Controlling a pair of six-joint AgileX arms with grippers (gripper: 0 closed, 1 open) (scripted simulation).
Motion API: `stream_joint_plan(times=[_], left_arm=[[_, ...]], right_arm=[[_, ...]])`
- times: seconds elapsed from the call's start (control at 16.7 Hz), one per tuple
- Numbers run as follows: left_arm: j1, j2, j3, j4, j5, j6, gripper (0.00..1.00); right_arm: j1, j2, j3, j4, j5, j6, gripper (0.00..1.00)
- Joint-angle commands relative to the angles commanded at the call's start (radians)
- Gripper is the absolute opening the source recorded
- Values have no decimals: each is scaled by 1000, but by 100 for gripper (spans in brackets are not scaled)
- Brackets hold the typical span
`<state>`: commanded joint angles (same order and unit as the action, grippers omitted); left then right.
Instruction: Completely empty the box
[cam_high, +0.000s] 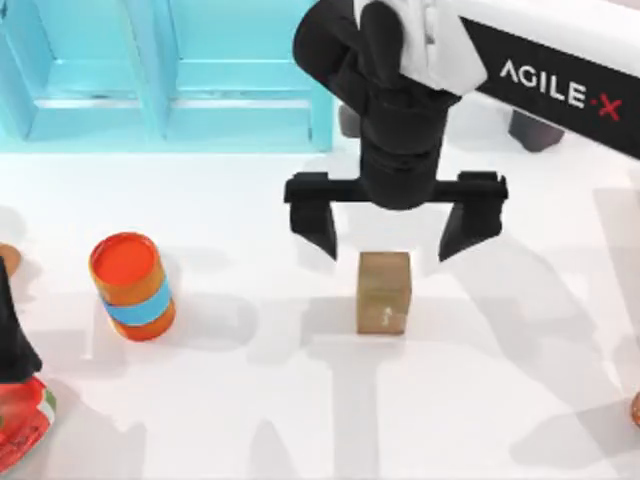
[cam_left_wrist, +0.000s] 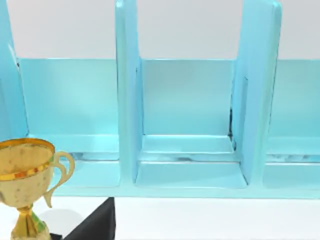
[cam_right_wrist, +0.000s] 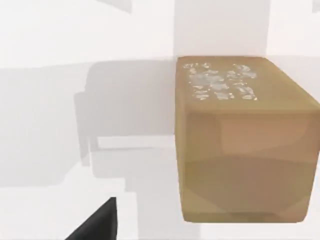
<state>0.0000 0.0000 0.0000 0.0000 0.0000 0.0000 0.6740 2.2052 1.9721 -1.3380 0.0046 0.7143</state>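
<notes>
Top view, near edge to far: red object (cam_high: 22, 425) at the left, beside my left arm; orange can (cam_high: 131, 286), blue-banded, mid-left; tan block (cam_high: 384, 291) on the white table (cam_high: 250, 400), centre. Right gripper (cam_high: 395, 232) above it, fingers spread, not touching. Farthest: turquoise box (cam_high: 165, 70), compartments bare.

red-and-green object (cam_high: 22, 428), far left of the pincer: cut by frame edge | grey lump (cam_high: 534, 131) right of it: part-hidden by white arm | gold trophy cup (cam_left_wrist: 25, 175): base cropped
</notes>
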Motion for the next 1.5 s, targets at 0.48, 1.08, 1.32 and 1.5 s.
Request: stream_joint_plan(times=[0.48, 1.08, 1.32, 1.5], left_arm=[[0, 0, 0, 0, 0, 0, 100], [0, 0, 0, 0, 0, 0, 100], [0, 0, 0, 0, 0, 0, 100], [0, 0, 0, 0, 0, 0, 100]], right_arm=[[-63, -4, 4, -14, -1, -64, 100], [-817, -106, -53, -64, -6, -806, 100], [-1058, -156, -86, -74, -8, -1047, 100], [-1128, -178, -102, -76, -9, -1117, 100]])
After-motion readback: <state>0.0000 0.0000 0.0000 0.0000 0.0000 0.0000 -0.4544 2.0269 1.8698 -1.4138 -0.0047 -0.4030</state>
